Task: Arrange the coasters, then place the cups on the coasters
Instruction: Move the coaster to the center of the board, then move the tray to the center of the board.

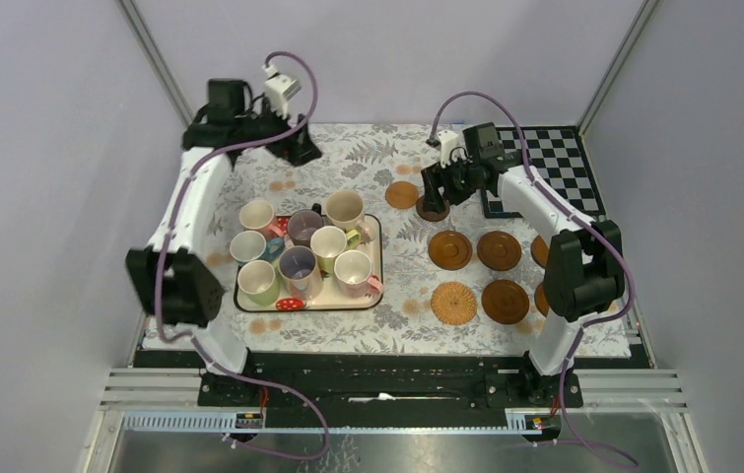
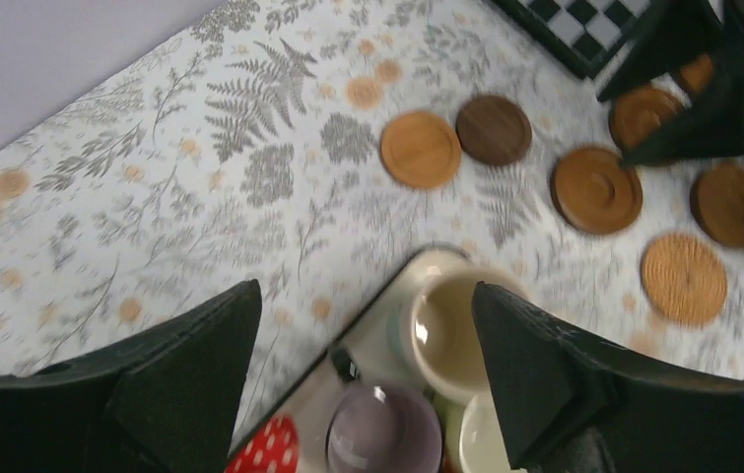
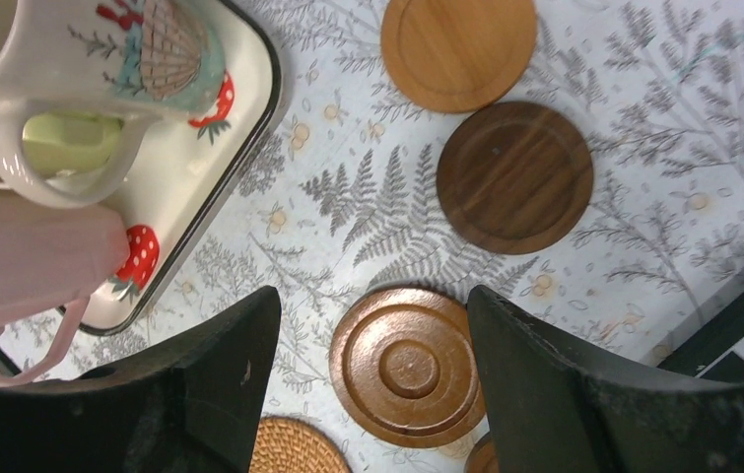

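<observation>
Several cups [image 1: 345, 209] stand packed together on the strawberry-print tray [image 1: 373, 231] at left centre. Brown coasters [image 1: 499, 250] lie in two rows on the right, among them a woven one [image 1: 454, 303] and a light tan one [image 1: 402, 194] set further back. My left gripper [image 1: 299, 148] hangs open and empty beyond the tray. In the left wrist view it [image 2: 366, 296] is above a cream cup [image 2: 451, 330] and a purple cup [image 2: 384, 434]. My right gripper [image 3: 370, 301] is open and empty above a ringed coaster [image 3: 409, 367], with a dark coaster [image 3: 514, 177] just beyond.
A black-and-white checkerboard mat [image 1: 555, 163] lies at the back right corner. A fern-print cloth [image 1: 377, 148] covers the table. Two coasters at the right edge are partly hidden by the right arm [image 1: 574, 266]. Pale walls and metal frame posts close in the table's sides.
</observation>
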### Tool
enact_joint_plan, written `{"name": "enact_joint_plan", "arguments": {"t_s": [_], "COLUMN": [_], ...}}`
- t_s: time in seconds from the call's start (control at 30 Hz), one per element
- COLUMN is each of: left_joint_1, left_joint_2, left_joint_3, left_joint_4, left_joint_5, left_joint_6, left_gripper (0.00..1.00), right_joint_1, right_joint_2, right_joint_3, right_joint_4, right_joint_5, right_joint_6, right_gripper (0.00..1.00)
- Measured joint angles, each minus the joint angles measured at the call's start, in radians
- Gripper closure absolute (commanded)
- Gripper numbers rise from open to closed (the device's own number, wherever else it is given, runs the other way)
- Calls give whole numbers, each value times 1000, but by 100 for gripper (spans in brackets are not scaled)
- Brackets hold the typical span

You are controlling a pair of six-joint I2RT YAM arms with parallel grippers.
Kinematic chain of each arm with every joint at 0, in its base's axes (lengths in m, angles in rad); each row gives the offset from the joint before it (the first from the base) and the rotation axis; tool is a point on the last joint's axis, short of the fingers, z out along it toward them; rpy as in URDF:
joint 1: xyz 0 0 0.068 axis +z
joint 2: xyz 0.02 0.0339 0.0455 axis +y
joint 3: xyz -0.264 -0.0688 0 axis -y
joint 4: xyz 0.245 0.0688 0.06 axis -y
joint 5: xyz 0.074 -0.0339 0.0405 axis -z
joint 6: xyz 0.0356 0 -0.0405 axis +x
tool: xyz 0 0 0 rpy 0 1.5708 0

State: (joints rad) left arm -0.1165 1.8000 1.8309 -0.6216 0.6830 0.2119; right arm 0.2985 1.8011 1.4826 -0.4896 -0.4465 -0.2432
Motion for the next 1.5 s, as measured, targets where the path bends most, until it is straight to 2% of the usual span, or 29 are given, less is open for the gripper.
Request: {"name": "enact_joint_plan", "arguments": {"t_s": [0.13, 0.23, 0.3, 0.43, 0.63, 0.93, 1.17, 1.33, 1.5], "left_joint_1": [67, 54, 42, -3, -83, -164, -198, -203, -203], "left_joint_2": [-243, -401, -448, -571, -748, -825, -837, -843, -790], "left_joint_3": [-225, -407, -466, -642, -855, -1051, -1142, -1155, -1097], "left_joint_4": [-107, -240, -296, -407, -431, -377, -309, -267, -248], "left_joint_5": [64, 92, 93, 47, -57, -183, -255, -285, -315], "left_joint_6": [209, 402, 485, 692, 894, 1049, 1093, 1081, 989], "left_gripper": [30, 34, 36, 39, 43, 46, 47, 46, 46], "right_joint_1": [18, 42, 59, 89, 119, 147, 153, 168, 175], "right_joint_2": [-6, -6, -6, -6, 2, 36, 74, 93, 94], "right_joint_3": [-42, -69, -84, -96, -100, -102, -102, -102, -102], "right_joint_4": [-11, -15, -18, -16, -10, 13, 33, 33, 34], "right_joint_5": [-19, -21, -23, -27, -27, -26, -23, -22, -19], "right_joint_6": [-3, -3, 1, 18, 58, 103, 127, 136, 136], "right_gripper": [25, 25, 25, 27, 29, 30, 31, 31, 31]}}
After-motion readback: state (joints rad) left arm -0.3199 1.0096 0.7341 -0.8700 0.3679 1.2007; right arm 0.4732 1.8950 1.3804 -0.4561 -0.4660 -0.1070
